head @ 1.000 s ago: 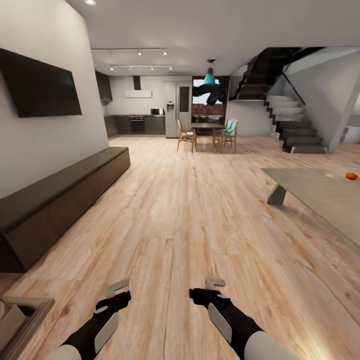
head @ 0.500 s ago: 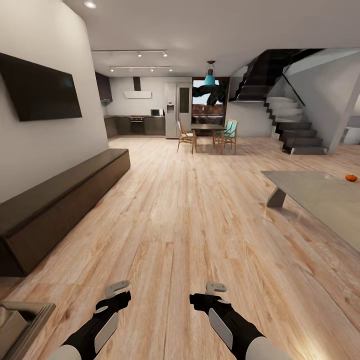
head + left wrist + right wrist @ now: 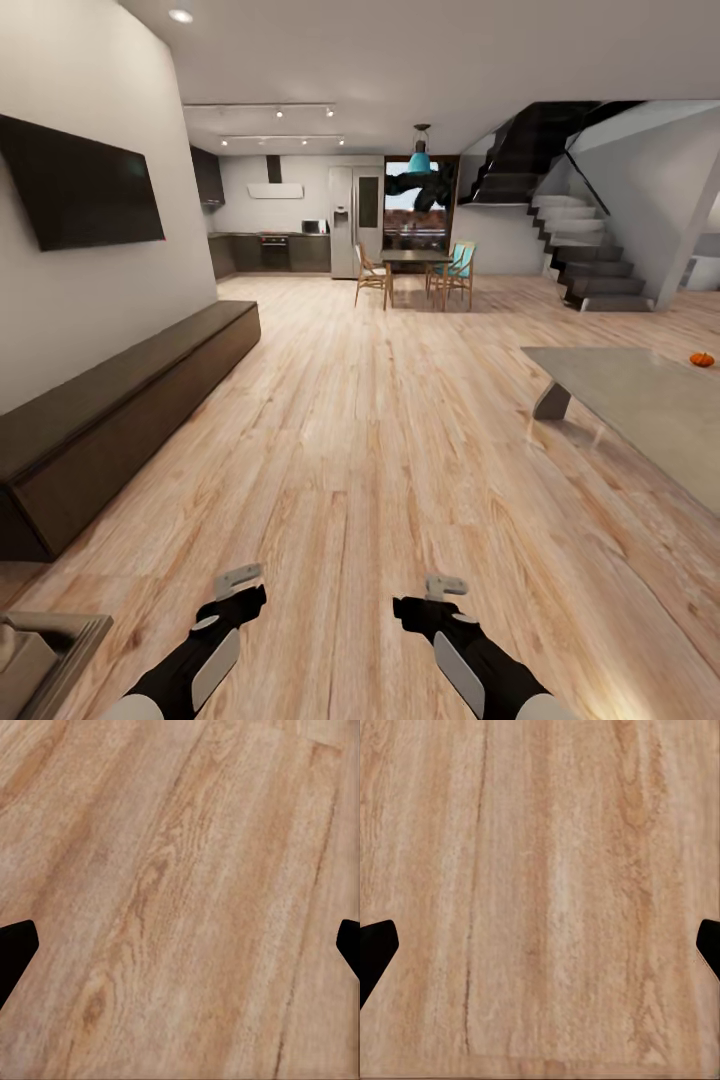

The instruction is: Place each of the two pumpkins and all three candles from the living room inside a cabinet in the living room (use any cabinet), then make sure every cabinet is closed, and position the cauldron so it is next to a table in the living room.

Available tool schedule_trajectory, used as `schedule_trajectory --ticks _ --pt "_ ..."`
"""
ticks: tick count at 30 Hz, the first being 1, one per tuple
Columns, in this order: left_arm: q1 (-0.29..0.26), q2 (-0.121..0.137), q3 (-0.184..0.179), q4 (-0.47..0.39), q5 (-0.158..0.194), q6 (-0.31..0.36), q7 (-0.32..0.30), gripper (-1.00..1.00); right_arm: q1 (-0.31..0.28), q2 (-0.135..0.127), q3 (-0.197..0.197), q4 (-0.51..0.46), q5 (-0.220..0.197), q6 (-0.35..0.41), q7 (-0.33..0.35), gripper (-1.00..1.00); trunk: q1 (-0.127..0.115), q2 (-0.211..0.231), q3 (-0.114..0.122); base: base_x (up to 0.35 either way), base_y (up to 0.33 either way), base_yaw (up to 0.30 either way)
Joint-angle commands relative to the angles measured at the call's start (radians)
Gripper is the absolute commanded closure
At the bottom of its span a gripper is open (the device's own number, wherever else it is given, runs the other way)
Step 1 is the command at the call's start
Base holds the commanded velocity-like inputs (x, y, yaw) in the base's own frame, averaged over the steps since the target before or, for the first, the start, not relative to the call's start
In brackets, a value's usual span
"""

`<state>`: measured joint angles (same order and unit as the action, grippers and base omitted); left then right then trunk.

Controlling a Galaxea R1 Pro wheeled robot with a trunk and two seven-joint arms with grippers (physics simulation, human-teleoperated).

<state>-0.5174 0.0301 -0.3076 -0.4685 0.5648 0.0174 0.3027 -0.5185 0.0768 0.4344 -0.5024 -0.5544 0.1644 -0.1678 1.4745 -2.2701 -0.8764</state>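
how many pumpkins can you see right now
1. The pumpkin sits on the grey table, far right in the head view. Another may be out of frame.

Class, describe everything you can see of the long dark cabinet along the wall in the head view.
The cabinet is a long, low, dark-brown wood-look unit with a flat top and plain handle-less fronts. It looks closed. It stands on the wooden floor against the white wall, below the wall-mounted television, running away from the camera. Nothing rests on its top.

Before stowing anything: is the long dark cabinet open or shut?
Shut: the cabinet shows flat, flush dark fronts, with no drawer pulled out.
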Motion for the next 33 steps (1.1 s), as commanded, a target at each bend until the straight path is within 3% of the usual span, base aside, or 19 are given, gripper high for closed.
schedule_trajectory --ticks 1,2,5,8,13,23,33 --pt "0.0 0.001 -0.008 -0.002 0.007 0.008 0.008 -1.0 0.005 -0.005 0.007 -0.003 -0.009 0.002 -0.008 -1.0 -0.004 0.007 0.002 0.0 0.0 0.0" --pt "0.0 0.001 -0.008 -0.003 0.007 0.015 0.006 -1.0 0.165 -0.006 0.007 -0.004 -0.009 0.002 -0.008 -1.0 -0.008 0.014 0.005 0.0 0.0 0.0" --pt "0.0 0.001 -0.008 -0.003 0.007 0.045 -0.02 -1.0 0.171 -0.007 0.004 -0.005 -0.009 0.002 -0.008 -1.0 -0.019 0.035 0.015 0.0 0.0 0.0" --pt "-0.001 0.003 -0.004 -0.003 0.007 0.109 -0.101 -1.0 0.173 -0.008 0.002 -0.005 -0.01 0.001 -0.007 -1.0 -0.031 0.056 0.024 0.0 0.0 0.0" --pt "0.0 0.005 -0.002 -0.004 0.007 0.156 -0.187 -1.0 0.175 -0.009 0.0 -0.005 -0.01 0.001 -0.007 -1.0 -0.05 0.091 0.04 0.0 0.0 0.0" --pt "-0.001 0.003 -0.002 0.004 0.007 0.203 -0.208 -1.0 0.175 -0.01 -0.001 -0.007 -0.01 0.0 -0.007 -1.0 -0.088 0.161 0.071 0.0 0.0 0.0" --pt "-0.001 0.003 0.003 0.012 0.007 0.201 -0.207 -1.0 0.175 -0.01 0.0 -0.007 -0.01 0.0 -0.006 -1.0 -0.127 0.231 0.102 0.0 0.0 0.0"
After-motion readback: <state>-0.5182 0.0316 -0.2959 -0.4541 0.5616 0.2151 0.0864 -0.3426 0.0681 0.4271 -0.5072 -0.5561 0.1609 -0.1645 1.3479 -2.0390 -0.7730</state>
